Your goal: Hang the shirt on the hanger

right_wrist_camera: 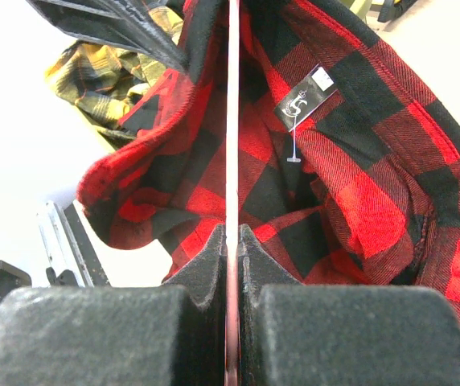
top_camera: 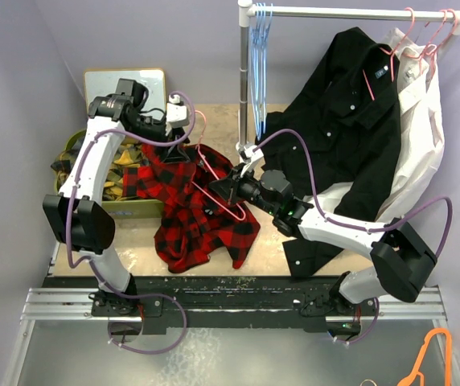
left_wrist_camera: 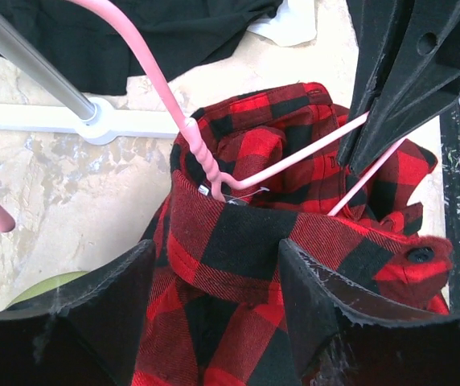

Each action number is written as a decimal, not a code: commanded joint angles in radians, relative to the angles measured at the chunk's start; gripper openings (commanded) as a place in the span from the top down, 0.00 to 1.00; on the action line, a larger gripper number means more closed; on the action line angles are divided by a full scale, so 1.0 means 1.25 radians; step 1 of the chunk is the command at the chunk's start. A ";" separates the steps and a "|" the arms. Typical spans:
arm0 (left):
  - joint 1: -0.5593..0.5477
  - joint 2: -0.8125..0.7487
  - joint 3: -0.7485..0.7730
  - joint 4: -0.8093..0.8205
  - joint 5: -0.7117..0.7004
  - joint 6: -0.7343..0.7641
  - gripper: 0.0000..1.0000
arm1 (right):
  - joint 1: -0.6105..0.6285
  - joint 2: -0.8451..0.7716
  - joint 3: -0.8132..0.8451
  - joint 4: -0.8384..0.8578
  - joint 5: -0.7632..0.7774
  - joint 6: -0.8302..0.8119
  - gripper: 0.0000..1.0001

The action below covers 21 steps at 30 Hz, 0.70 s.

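Note:
The red-and-black check shirt lies bunched on the table between the arms. The pink wire hanger runs into its neck opening. My right gripper is shut on the hanger's wire, with the shirt's inside and a dark label beyond the jaws. My left gripper hovers over the collar; its fingers stand apart on either side of the collar band, gripper open. The hanger's twisted neck rises just behind the collar.
A yellow-green plaid cloth lies in a bin at the left. A black shirt and a white shirt hang from the rack rail, with light blue hangers by the pole. An orange hanger lies near right.

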 commanded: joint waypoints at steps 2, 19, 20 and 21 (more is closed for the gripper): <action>0.002 0.026 -0.004 -0.012 0.069 0.042 0.37 | -0.005 -0.015 0.022 0.026 -0.008 -0.012 1.00; 0.000 -0.069 -0.049 0.049 0.112 -0.061 1.00 | -0.006 -0.070 0.023 -0.005 -0.004 -0.019 1.00; 0.000 -0.088 -0.059 0.070 0.108 -0.083 1.00 | -0.006 -0.078 0.028 -0.014 -0.007 -0.021 1.00; 0.000 -0.110 -0.070 0.086 0.108 -0.099 1.00 | -0.006 -0.087 0.033 -0.027 -0.008 -0.023 1.00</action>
